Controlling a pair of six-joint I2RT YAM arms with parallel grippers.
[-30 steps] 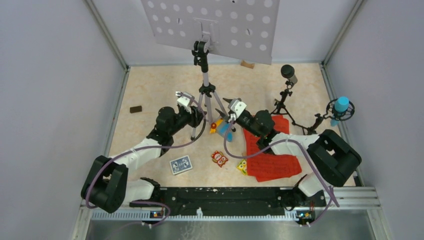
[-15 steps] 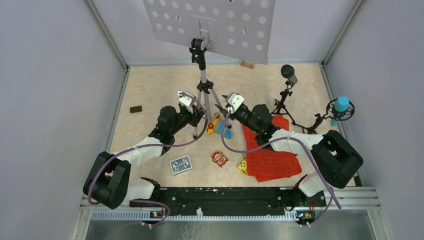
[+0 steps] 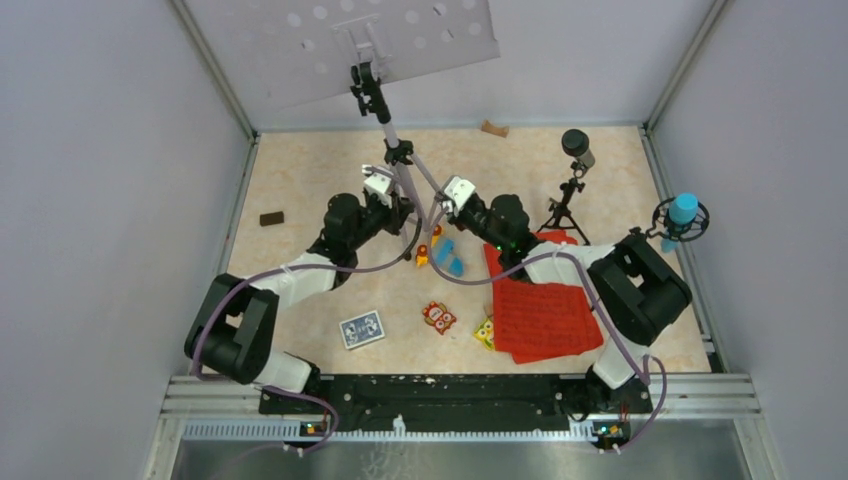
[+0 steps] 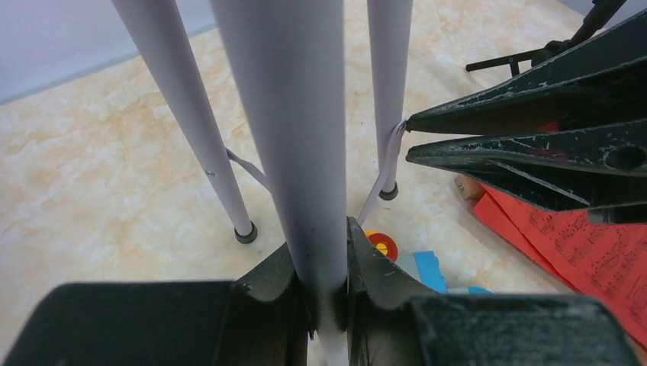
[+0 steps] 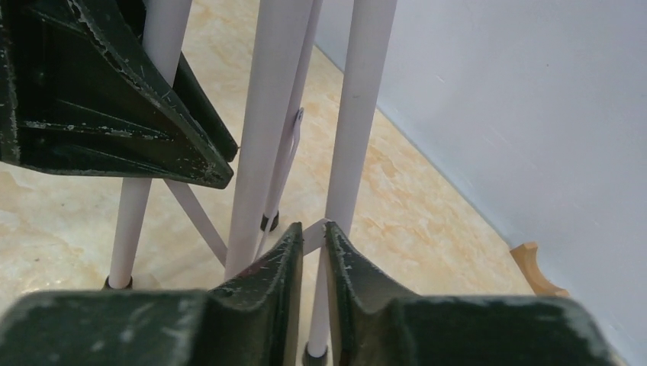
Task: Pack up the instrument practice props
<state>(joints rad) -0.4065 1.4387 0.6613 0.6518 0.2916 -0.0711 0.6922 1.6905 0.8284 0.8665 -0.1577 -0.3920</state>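
The grey hole-punched music stand (image 3: 340,45) leans to the far left on its silver tripod legs (image 3: 412,185). My left gripper (image 3: 392,203) is shut on one silver leg (image 4: 305,152), which is pinched between its jaws (image 4: 328,286). My right gripper (image 3: 446,200) is nearly shut, with a thin brace of the stand just in front of the jaw tips (image 5: 313,238). The red music sheets (image 3: 540,315) lie on the floor at the right. A dark microphone (image 3: 577,145) stands on a black mic tripod (image 3: 565,212). A blue microphone (image 3: 682,210) sits on a second tripod (image 3: 640,242) at the far right.
Colourful toy blocks (image 3: 447,255) lie under the stand, with more (image 3: 438,317) nearer me. A blue-patterned card deck (image 3: 361,328) lies at the front. A small dark piece (image 3: 271,218) is at the left and a wooden piece (image 3: 494,128) lies by the back wall.
The music stand has tipped from upright to leaning far left. Both grippers have moved away from me and closer together, the left one holding one of its legs.
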